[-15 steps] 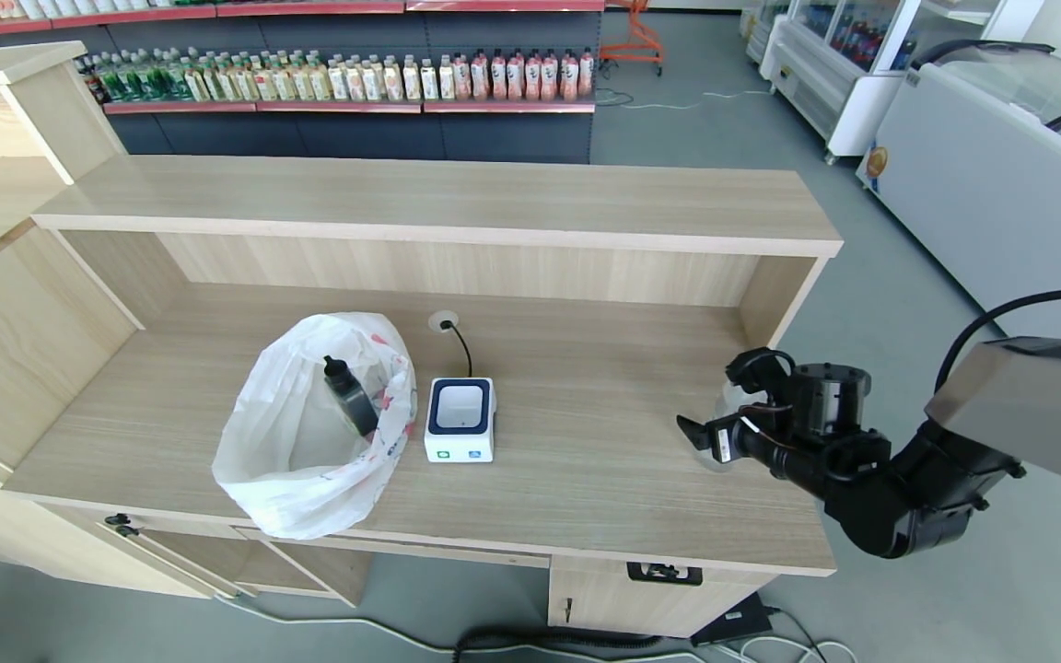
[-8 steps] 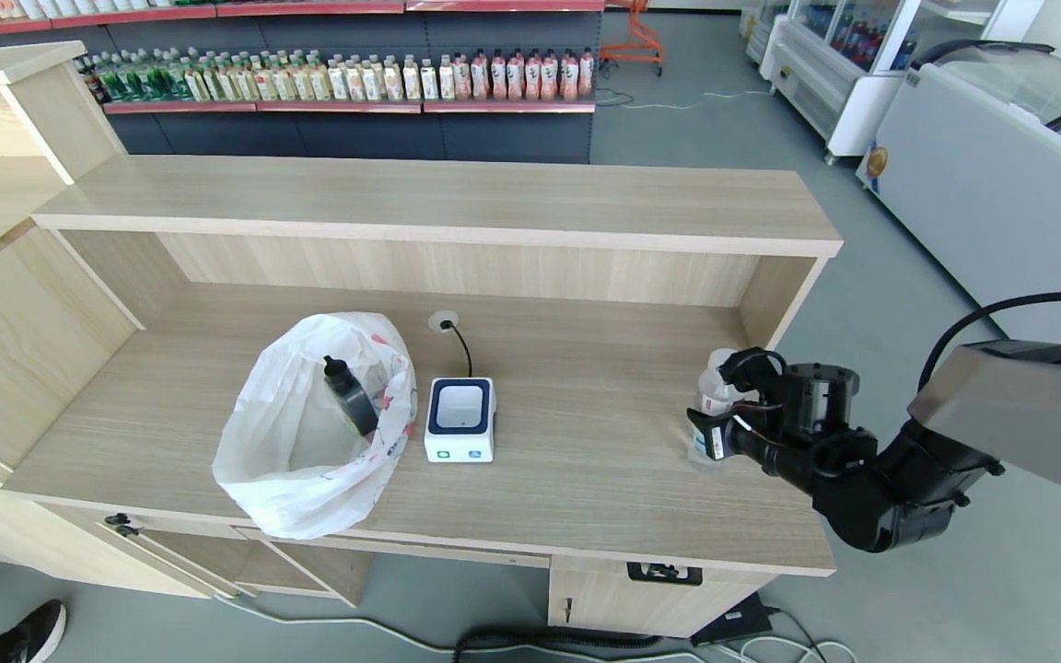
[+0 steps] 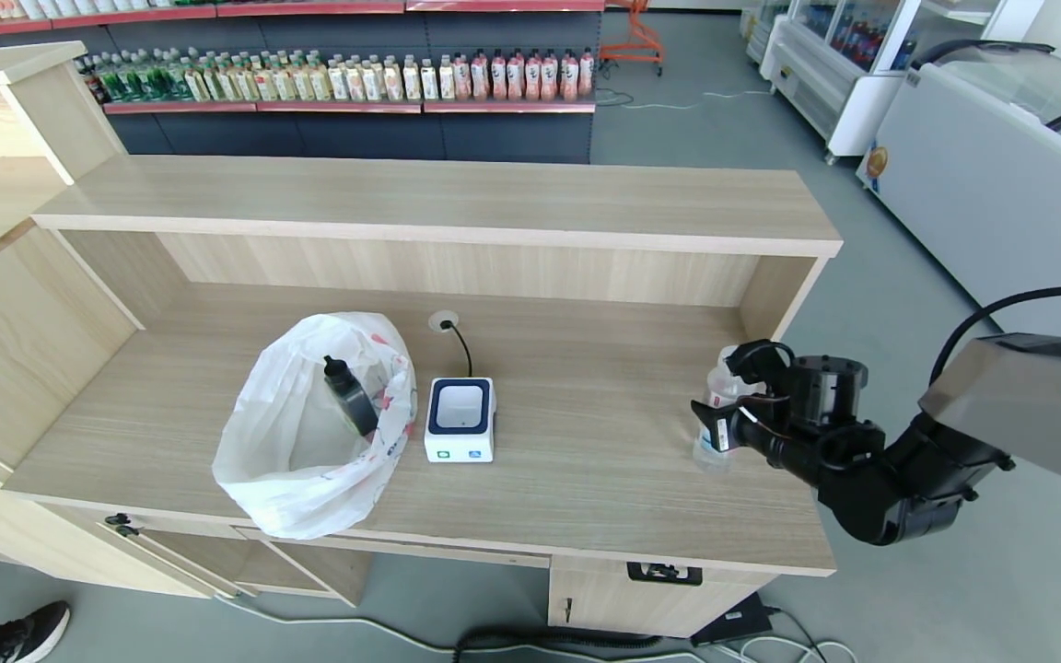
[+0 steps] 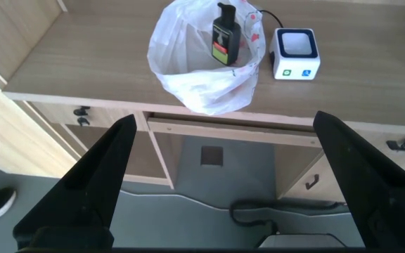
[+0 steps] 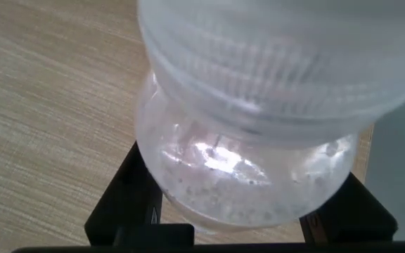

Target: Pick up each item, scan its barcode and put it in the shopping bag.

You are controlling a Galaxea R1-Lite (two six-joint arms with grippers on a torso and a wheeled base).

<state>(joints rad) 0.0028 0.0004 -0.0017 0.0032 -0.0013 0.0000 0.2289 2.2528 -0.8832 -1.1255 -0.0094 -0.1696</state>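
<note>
Right gripper (image 3: 724, 419) clenched around the clear bottle (image 3: 711, 444), which sits upright between its fingers, long axis vertical, near the table's (image 3: 586, 470) right end. Scanner (image 3: 460, 419) is well apart to that gripper's left, with the shopping bag (image 3: 309, 470) beyond it. Left gripper (image 4: 225, 119) is spread, empty, off the table's front.

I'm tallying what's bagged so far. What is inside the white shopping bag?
One dark bottle with a black cap stands tilted inside the shopping bag, its label red and green. The bag's folds cover part of its bottom; anything lying there is hidden.
</note>
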